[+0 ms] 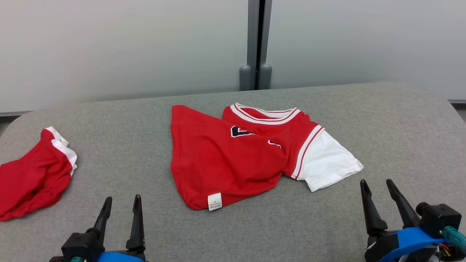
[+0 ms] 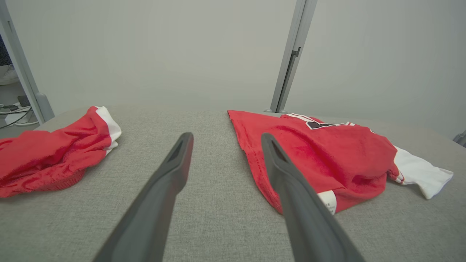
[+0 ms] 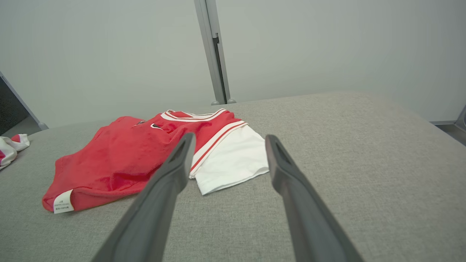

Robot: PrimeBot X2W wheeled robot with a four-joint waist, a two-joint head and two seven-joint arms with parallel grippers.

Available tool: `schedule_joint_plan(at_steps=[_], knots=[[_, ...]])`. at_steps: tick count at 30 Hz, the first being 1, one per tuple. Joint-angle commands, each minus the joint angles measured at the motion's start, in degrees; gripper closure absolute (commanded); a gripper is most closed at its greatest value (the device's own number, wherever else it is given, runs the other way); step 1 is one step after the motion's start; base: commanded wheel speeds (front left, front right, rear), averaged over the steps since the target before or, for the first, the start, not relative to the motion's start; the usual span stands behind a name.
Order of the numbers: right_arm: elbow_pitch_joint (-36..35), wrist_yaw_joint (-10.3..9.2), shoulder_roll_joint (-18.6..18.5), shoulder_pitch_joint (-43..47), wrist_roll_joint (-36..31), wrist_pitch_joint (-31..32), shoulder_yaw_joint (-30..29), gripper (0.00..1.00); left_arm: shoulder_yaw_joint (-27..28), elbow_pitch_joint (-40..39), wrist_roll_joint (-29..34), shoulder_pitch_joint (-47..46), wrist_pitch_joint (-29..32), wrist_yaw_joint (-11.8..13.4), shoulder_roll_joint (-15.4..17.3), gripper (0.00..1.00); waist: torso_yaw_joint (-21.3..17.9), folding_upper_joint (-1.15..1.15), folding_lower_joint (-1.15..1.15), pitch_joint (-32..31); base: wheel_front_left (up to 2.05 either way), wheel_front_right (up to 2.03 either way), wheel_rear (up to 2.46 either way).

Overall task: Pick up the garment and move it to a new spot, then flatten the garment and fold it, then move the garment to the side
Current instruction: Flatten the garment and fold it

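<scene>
Gaping empty, both sets of jaws: left gripper (image 1: 122,198) low at near left, right gripper (image 1: 375,182) low at near right, aimed forward over the pad (image 1: 382,120). Lying ahead, between the two and touching neither: shirt (image 1: 233,156), rumpled (white sleeve toward the right gripper). Farther left, at the pad's edge: second garment (image 1: 32,178).
</scene>
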Motion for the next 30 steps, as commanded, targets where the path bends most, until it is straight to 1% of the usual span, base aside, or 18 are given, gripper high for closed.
schedule_joint_plan(at_steps=[1,9,21,24,27,30], knots=[[-0.45,0.01,-0.07,0.46,-0.73,0.37,-0.41,0.00,0.09,-0.31,-0.17,0.69,0.14,0.31,0.07,0.00,0.42,0.01,0.00,-0.22,0.00,0.00,0.00],[0.34,0.01,-0.06,-0.22,-1.11,1.60,-0.33,0.00,-0.49,-0.79,-0.37,1.61,0.62,0.76,0.05,0.00,1.44,0.01,0.00,-0.98,0.00,0.00,0.00],[1.87,0.01,-0.07,-0.90,-0.30,1.66,-0.25,0.00,-1.14,-0.93,-0.94,1.69,1.78,0.56,0.65,0.00,1.22,0.01,0.00,-0.76,0.00,0.00,0.00],[2.74,0.01,-0.08,-2.09,-0.78,3.17,-1.02,0.00,-1.53,-0.24,-1.28,0.63,2.61,0.36,0.31,0.00,1.12,0.01,0.00,-0.26,0.00,0.00,0.00],[4.03,0.01,-0.07,-4.06,-1.74,6.52,-2.09,0.00,-2.54,1.80,-1.97,-1.19,5.19,-0.03,-0.20,0.00,1.07,0.01,0.00,0.49,0.00,0.00,0.00],[5.23,0.01,-0.07,-7.49,-2.91,10.69,-3.31,0.00,-3.80,4.55,-2.45,-4.37,7.53,-1.05,-0.99,0.00,0.94,0.01,0.00,1.57,0.00,0.00,0.00]])
